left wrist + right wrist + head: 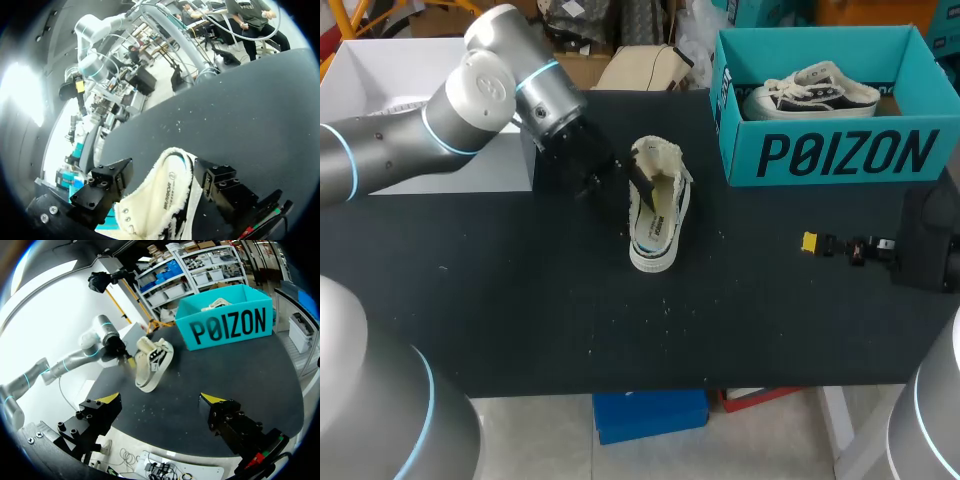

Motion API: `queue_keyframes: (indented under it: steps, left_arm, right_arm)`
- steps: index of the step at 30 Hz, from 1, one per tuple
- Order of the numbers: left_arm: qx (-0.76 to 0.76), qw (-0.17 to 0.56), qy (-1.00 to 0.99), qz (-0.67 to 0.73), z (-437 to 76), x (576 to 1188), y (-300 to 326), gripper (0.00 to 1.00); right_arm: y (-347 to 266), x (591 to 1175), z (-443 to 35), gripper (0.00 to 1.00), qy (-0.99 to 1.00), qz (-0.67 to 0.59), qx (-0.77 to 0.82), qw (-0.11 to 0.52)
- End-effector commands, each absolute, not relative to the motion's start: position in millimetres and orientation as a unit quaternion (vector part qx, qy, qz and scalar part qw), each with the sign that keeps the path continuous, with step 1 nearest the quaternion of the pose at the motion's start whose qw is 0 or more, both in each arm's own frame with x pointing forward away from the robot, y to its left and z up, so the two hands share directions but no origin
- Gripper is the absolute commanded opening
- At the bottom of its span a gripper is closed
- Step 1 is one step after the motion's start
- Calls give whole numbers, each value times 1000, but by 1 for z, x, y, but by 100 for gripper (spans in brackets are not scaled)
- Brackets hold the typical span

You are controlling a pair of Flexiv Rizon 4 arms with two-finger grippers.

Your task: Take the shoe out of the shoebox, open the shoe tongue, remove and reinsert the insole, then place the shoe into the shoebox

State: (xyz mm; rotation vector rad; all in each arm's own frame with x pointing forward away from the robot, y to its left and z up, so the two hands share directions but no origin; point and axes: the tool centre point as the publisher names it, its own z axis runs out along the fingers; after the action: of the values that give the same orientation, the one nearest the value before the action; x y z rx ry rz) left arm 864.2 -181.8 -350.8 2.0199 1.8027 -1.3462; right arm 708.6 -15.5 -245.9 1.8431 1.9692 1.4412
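Where the right hand [161, 400] sits: at the right side of the black worktop [520, 300], nearer the robot than the shoebox and well apart from the shoe.
Right hand's state: released, its yellow-tipped fingers [111, 399] spread wide with only bare worktop between them.
Specks: a scatter of pale crumbs [662, 303] on the worktop, just nearer than the shoe's heel.
Shoe: a pale shoe [660, 215] resting on the worktop near its middle, outside the shoebox, with the heel toward the robot and the opening facing up. A fleecy lining bunches at the far end.
Insole: the pale insole [657, 225] shows inside the opening.
Left hand [164, 170]: at the far end of the shoe, with the fleecy part right in front of it. It is opening, not grasping the shoe.
Shoebox: a teal shoebox [820, 155] at the far right of the worktop, open on top, near the shoe but not touching it.
Second shoe: a pale second shoe [810, 90] with dark sides lies inside the shoebox.
White box: a white box [380, 70] at the far left, partly behind the left arm [470, 100].
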Motion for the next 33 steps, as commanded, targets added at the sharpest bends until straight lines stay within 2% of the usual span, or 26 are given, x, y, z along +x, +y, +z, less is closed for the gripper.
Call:
queue_keyframes:
  steps: [1,4,5,6,8,9,17,33]
  left_arm:
    - [670,75,611,-414,-324,850,-162,100]
    - [680,70,622,-381,-322,854,-161,100]
    - [683,70,625,-370,-321,855,-162,80]
    - [686,68,629,-358,-321,857,-163,48]
    - [698,64,639,-317,-321,859,-166,5]
    - [700,59,642,-307,-323,860,-167,0]
    - [705,0,674,-221,-346,863,-178,0]
    - [703,-24,689,-177,-382,873,-185,0]
  right_arm:
    - [-16,708,-246,100,643,472,602,41]
    - [-16,708,-246,100,643,472,602,41]
    - [-16,708,-246,100,643,472,602,41]
    - [-16,708,-246,100,643,472,602,41]
    - [-16,708,-246,100,643,472,602,41]
    - [-16,708,-246,100,643,472,602,41]
    - [-16,708,-246,100,643,472,602,41]
    - [-16,708,-246,100,643,472,602,41]
